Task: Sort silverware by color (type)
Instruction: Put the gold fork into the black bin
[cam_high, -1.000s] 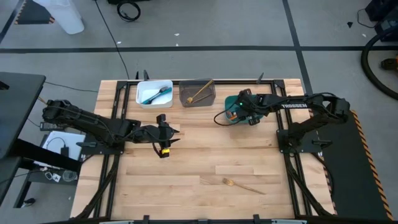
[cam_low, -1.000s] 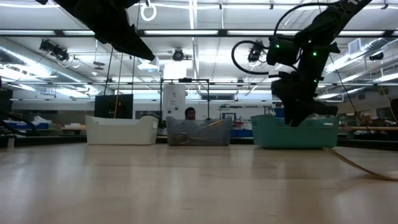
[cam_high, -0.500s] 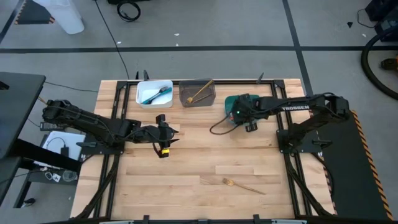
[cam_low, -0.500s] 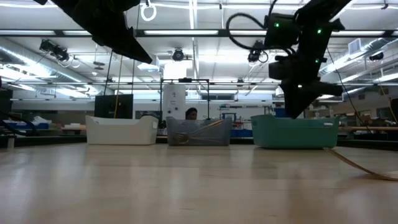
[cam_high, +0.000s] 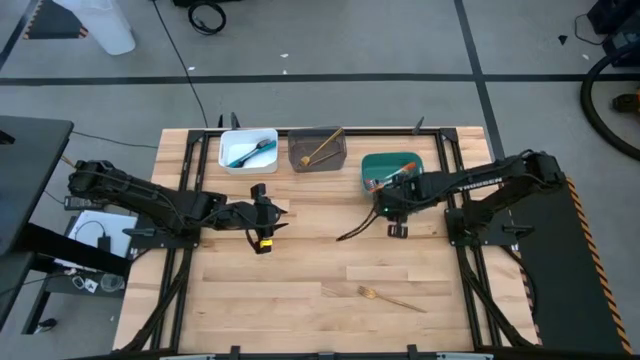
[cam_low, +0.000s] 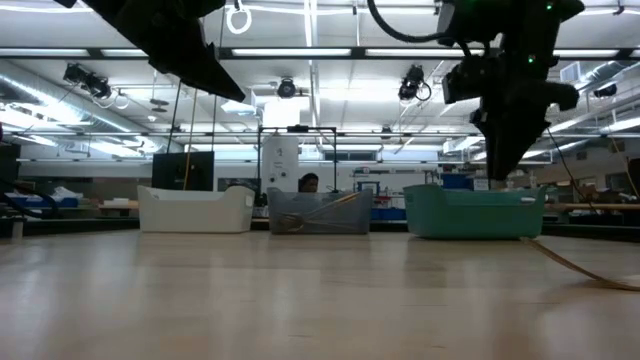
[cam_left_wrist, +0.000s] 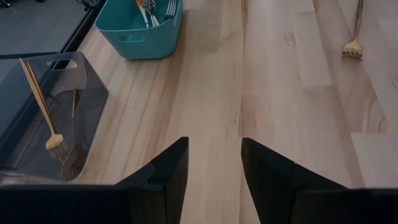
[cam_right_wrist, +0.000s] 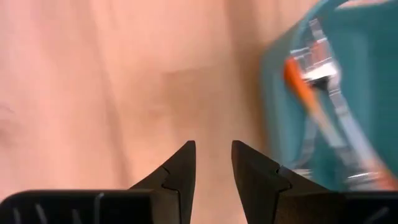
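Observation:
My right gripper (cam_high: 388, 207) hangs open above bare table just near of the teal bin (cam_high: 390, 170); in the right wrist view its fingers (cam_right_wrist: 213, 163) point down beside the bin's wall (cam_right_wrist: 280, 93). Orange-handled forks (cam_right_wrist: 303, 82) lie in that bin. My left gripper (cam_high: 280, 212) waits open over the table's left middle, fingers (cam_left_wrist: 214, 168) pointing toward the right edge. A blue fork (cam_high: 250, 152) lies in the white bin (cam_high: 248, 150). A golden fork (cam_high: 320, 148) leans in the grey bin (cam_high: 318, 150). Another golden fork (cam_high: 390, 297) lies flat on the table near the near edge.
The three bins stand in a row along the far edge (cam_low: 195, 210) (cam_low: 318, 213) (cam_low: 475, 212). A black cable (cam_high: 355, 232) trails under the right arm. Open wood lies between both grippers and around the loose golden fork (cam_left_wrist: 356, 37).
My right gripper has risen out of the teal bin and moved toward the near edge, now passing over bare table beside it. The orange-handled forks in the bin now show uncovered. The left arm has kept still.

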